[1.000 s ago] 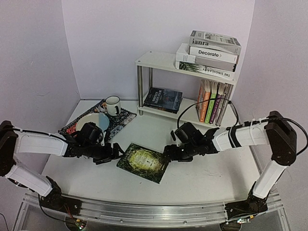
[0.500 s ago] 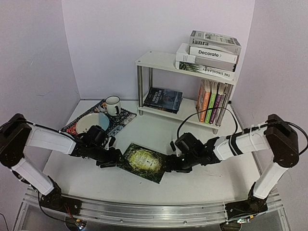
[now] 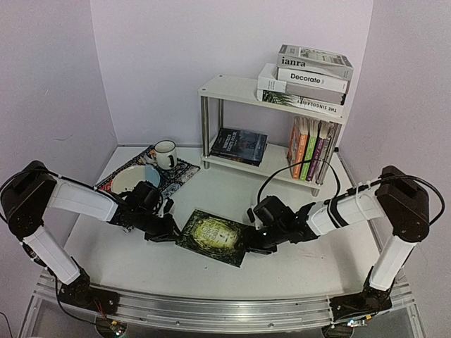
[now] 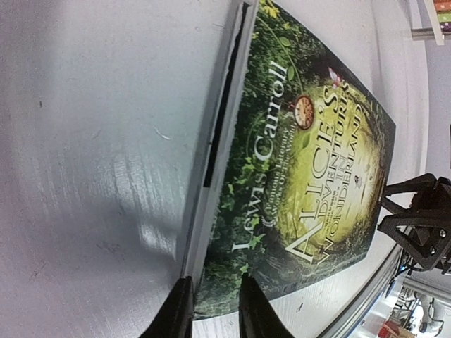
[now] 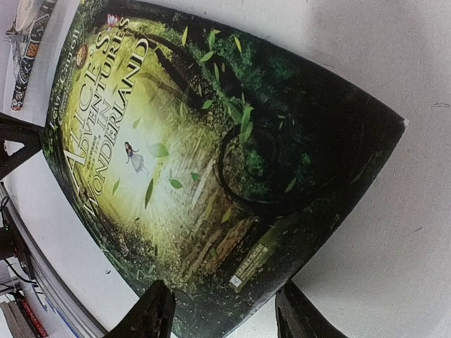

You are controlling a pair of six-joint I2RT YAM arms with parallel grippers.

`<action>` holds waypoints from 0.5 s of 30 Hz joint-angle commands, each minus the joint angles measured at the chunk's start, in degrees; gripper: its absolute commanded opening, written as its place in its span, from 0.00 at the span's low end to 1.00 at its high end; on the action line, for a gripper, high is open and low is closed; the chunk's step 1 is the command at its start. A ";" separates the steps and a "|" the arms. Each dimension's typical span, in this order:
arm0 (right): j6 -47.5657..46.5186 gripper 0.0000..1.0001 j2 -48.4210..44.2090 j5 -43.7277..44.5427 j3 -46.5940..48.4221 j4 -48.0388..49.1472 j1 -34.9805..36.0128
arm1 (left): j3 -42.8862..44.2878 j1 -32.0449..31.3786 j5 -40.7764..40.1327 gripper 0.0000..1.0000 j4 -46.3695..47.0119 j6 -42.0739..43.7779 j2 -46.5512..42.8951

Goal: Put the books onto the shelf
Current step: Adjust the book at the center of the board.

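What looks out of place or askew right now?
The green Alice in Wonderland paperback lies flat and skewed on the white table, off the white two-tier shelf. The grey-and-white hardback stack on top is staggered, and a small stack of dark books lies flat below beside upright paperbacks.

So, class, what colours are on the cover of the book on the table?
Book cover: dark green foliage around a yellow glow; right wrist view.

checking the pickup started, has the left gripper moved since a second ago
Yes. In the top view the left gripper has slid right, away from the patterned mat and up to the green book, now straddling the book's left edge.
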 commanded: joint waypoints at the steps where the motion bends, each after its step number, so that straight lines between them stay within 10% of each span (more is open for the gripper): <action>1: -0.25 0.48 -0.49 -0.61 1.53 0.69 0.35 | 2.97 -0.41 4.86 0.11 5.80 0.53 -0.61; 7: -1.50 0.50 -3.06 1.39 0.71 -1.17 0.37 | 2.04 0.52 9.67 0.00 9.98 -1.52 -1.96; 15: -12.83 0.77 -7.60 10.70 1.58 -13.59 0.48 | 0.73 1.51 10.22 0.00 10.09 -2.30 -4.54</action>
